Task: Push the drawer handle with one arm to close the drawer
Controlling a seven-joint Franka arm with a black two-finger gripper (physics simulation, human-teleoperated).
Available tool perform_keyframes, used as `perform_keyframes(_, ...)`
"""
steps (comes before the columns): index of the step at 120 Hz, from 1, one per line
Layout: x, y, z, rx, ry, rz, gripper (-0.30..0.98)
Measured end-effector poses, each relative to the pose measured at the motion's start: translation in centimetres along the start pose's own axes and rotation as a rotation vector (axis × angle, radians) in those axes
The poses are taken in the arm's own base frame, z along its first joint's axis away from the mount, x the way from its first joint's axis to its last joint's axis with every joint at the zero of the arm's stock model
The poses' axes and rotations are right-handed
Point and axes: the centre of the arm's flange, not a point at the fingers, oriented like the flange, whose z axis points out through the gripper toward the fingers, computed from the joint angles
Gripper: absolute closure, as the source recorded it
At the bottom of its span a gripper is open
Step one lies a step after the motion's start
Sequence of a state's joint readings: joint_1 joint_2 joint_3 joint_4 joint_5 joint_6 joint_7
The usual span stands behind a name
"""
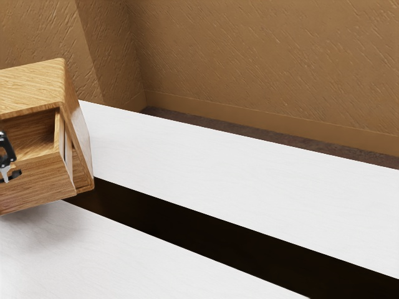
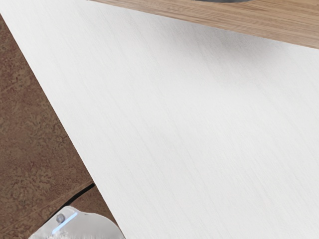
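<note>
one drawer [image 1: 37,187] open | gripper [image 1: 6,177] at handle [image 1: 17,173] | claw opening and hold: cannot tell

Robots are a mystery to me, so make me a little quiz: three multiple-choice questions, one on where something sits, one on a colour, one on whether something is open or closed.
1. Where is the wooden cabinet in the exterior view?
A) At its left edge
B) At its right edge
C) In its centre

2. What colour is the tabletop?
A) Green
B) Red
C) White

3. How does the drawer stand?
A) Fully closed
B) Open
C) Upside down on the floor

Answers:
1: A, the cabinet is cut off by that edge.
2: C, its surface is white in both views.
3: B, you can see down into it.
</note>
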State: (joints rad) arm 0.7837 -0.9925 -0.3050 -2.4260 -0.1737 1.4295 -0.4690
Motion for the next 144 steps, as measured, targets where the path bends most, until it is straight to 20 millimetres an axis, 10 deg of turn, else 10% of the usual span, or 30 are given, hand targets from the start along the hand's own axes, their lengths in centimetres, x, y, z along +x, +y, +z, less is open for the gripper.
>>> perform_keyframes(77, 7.1, 1.0, 7.3, -0.029, 0.02, 0.114, 0.68)
perform_keyframes(144, 10.7, 1.2, 7.6, -0.012, 0.055, 0.243, 0.78)
